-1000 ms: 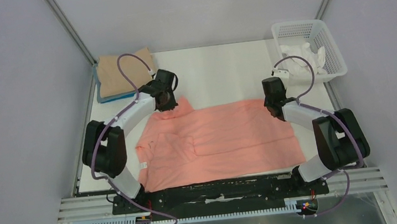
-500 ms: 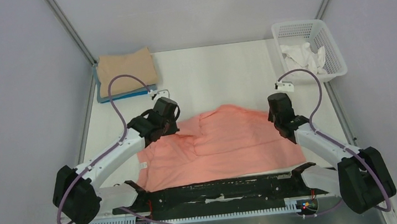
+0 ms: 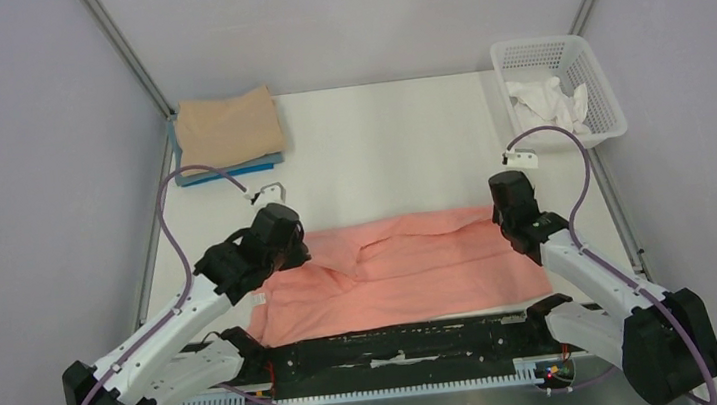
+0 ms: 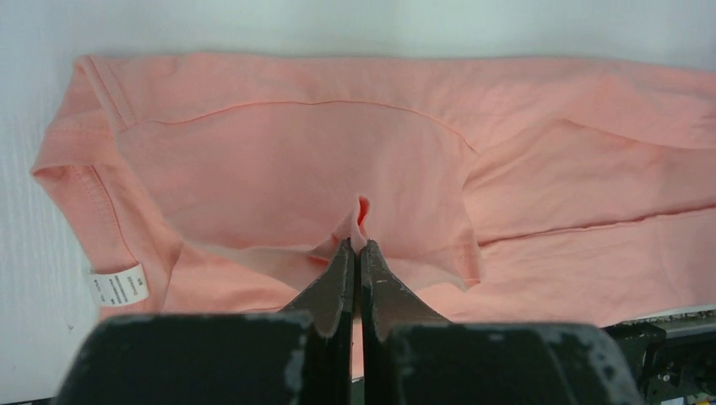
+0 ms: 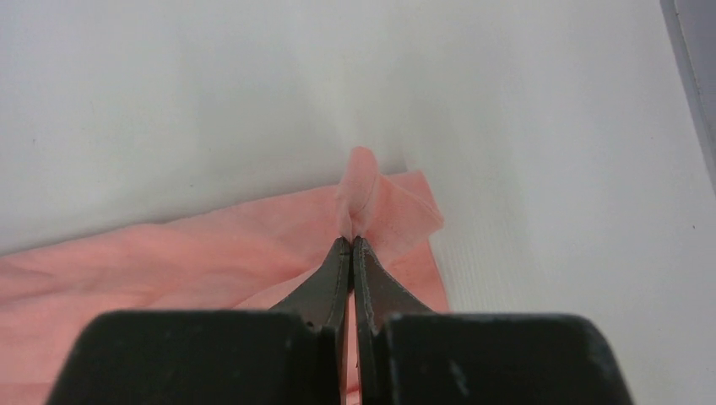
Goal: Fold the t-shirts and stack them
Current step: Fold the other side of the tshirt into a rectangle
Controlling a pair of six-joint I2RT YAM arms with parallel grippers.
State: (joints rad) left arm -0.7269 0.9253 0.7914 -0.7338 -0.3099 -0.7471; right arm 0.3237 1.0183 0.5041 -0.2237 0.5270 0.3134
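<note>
While left jaws at 9 o'clock and right jaws at 3 o'clock pinched its edge, the salmon t-shirt [image 3: 412, 272] draped limp. Judged light and soft; hems offered best hold.

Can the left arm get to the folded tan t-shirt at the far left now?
Probably not yet: the left hand is shut on the pink t-shirt. Once it lets go, only open table lies before the tan t-shirt.

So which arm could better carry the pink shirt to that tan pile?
Likely left: the left gripper pinches the pink shirt nearer the tan pile; the right gripper holds the other end.
</note>
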